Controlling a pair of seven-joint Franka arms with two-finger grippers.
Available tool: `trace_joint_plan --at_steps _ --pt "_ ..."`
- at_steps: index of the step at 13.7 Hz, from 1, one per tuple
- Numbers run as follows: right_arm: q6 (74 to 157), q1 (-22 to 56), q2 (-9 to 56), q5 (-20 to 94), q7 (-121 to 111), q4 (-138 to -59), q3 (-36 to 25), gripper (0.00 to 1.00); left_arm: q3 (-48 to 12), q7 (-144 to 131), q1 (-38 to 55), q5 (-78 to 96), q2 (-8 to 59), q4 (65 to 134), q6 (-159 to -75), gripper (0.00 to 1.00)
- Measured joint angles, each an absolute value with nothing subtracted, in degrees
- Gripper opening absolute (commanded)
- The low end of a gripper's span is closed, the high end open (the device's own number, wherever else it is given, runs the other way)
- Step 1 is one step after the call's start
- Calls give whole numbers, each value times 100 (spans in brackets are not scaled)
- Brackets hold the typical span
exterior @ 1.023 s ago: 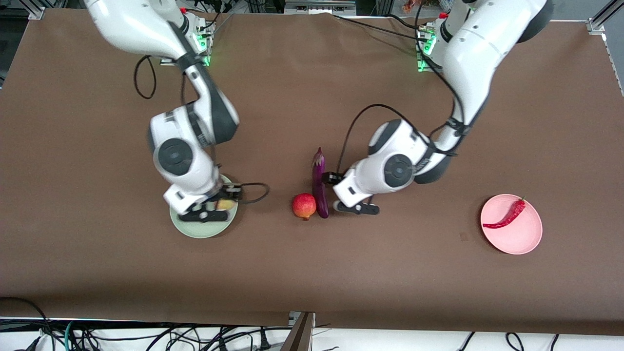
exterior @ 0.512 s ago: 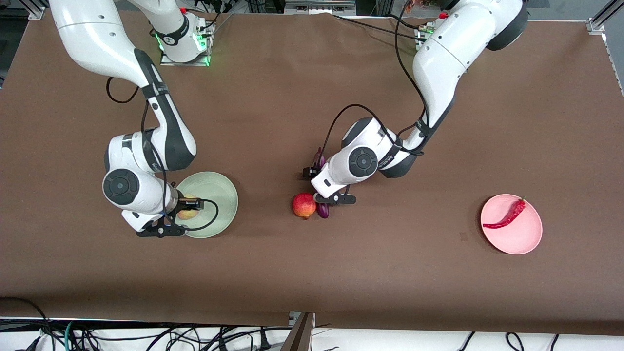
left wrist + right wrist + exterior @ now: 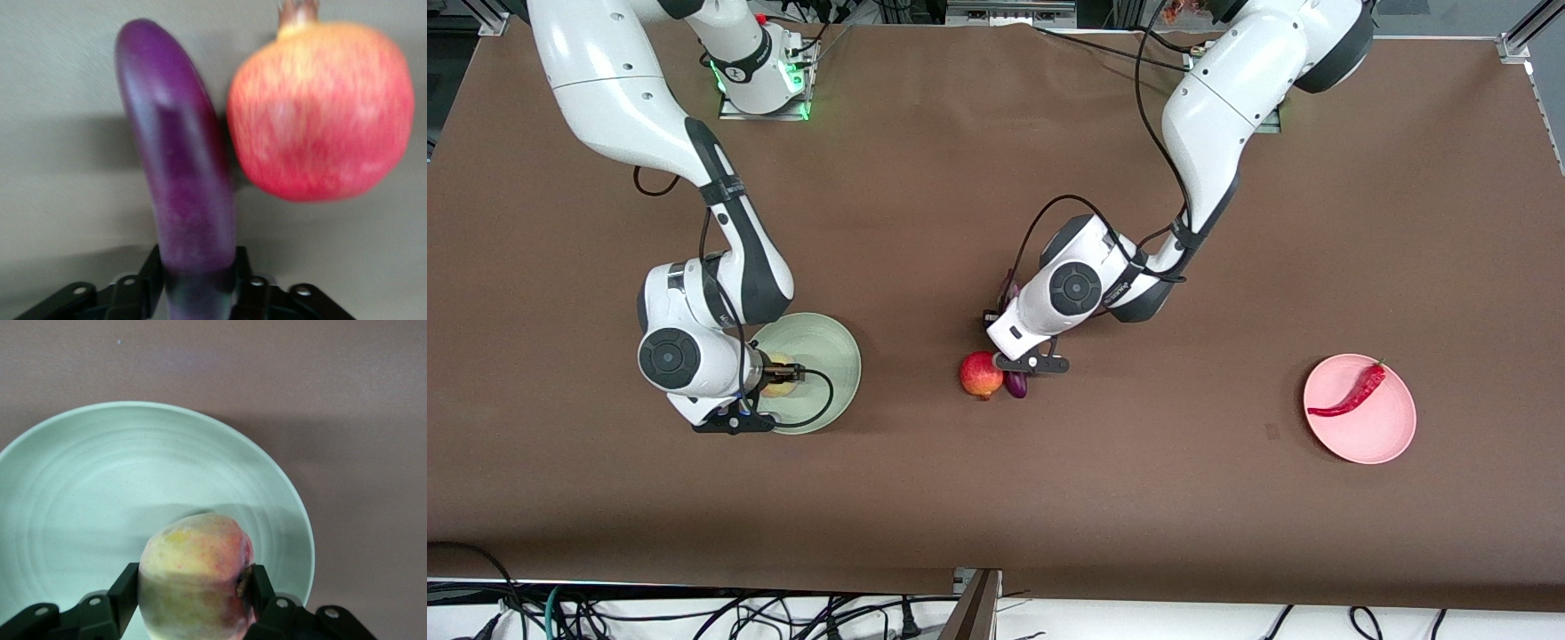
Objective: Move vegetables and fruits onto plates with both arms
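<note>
My left gripper (image 3: 1021,362) is down at the table's middle, closing on the purple eggplant (image 3: 1016,384). In the left wrist view its fingers (image 3: 150,277) are on both sides of the eggplant (image 3: 180,187), and the red-orange fruit (image 3: 320,113) lies right beside it. That fruit (image 3: 982,374) rests on the table. My right gripper (image 3: 193,593) is shut on the pale yellow fruit (image 3: 193,573) over the green plate (image 3: 100,473). In the front view this fruit (image 3: 780,373) is over the plate (image 3: 827,342) near its rim. The red chili (image 3: 1356,391) lies on the pink plate (image 3: 1369,436).
The brown table (image 3: 1183,516) stretches between the two plates. Black cables loop from both wrists, one (image 3: 818,404) over the green plate. The arm bases stand along the table's edge farthest from the front camera.
My left gripper slid over the eggplant and is closing on it. My right arm swung toward its own end of the table, keeping the yellow fruit over the green plate.
</note>
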State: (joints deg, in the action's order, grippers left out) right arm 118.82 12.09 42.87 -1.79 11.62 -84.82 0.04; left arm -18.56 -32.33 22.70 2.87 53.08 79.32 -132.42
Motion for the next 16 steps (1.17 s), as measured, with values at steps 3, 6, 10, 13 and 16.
trace_joint_plan --at_steps 3,6,10,13,16 --pt "11882 1208 4287 -176 1162 -8483 4 100 -1833 -3179 1963 287 5198 7840 -12933 0" --pt "11884 1209 4289 -176 1158 -8467 17 100 -1823 -2510 1287 286 4751 7713 -11917 0" --pt "11904 1254 4060 -162 1270 -8327 396 100 -1732 20 -205 282 4327 7704 -10914 0" --pt "12211 1529 3899 -159 2284 -8310 862 100 -1692 1951 -1330 -49 4348 7789 -10650 0" --pt "13075 2067 3983 -159 3386 -8318 959 100 -1677 3121 -1835 -465 4373 7838 -10589 0"
